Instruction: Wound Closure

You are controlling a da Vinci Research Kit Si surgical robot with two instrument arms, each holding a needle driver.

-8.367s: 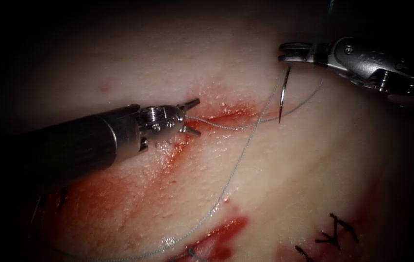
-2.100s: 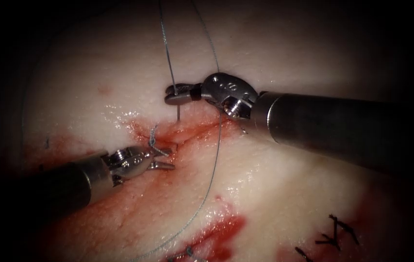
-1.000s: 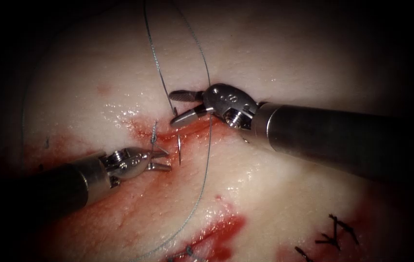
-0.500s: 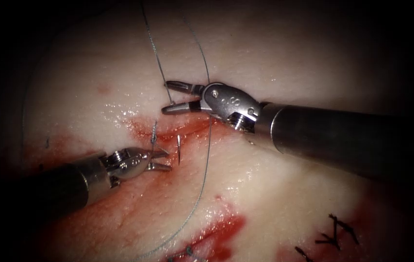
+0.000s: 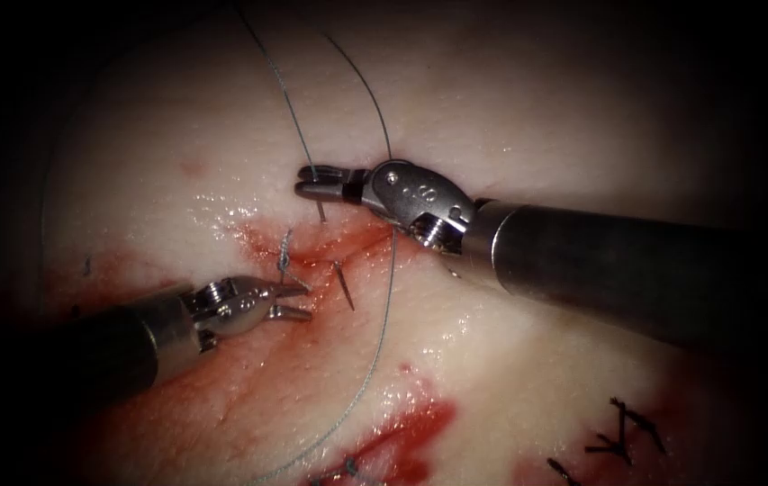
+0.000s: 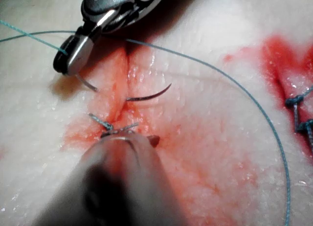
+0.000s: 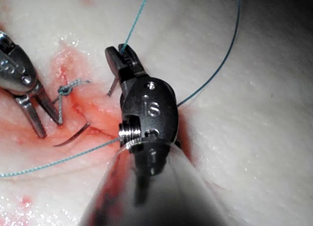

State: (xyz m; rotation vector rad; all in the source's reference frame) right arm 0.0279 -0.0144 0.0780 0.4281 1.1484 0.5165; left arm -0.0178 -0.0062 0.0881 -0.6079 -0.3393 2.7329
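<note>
Our right arm's shaft comes in from the right and lies low across the tissue [image 5: 546,360], wrist bent so the right claw [image 5: 313,184] points left, just above the cut [image 5: 361,236]. The left arm's shaft rises from the lower left, with the left claw [image 5: 295,301] at the cut's left end. Small marks are stamped on the right wrist; we cannot read them with confidence.

The right claw is clamped on the needle [image 5: 346,290] at its tail end, where the thread [image 5: 382,315] joins. The needle is in the tissue: it enters just under that claw, crosses beneath the cut, and its tip stands out on the far side, just right of the left claw. The left claw stands spread and holds nothing, near a knot [image 5: 284,254] with short tails.
</note>
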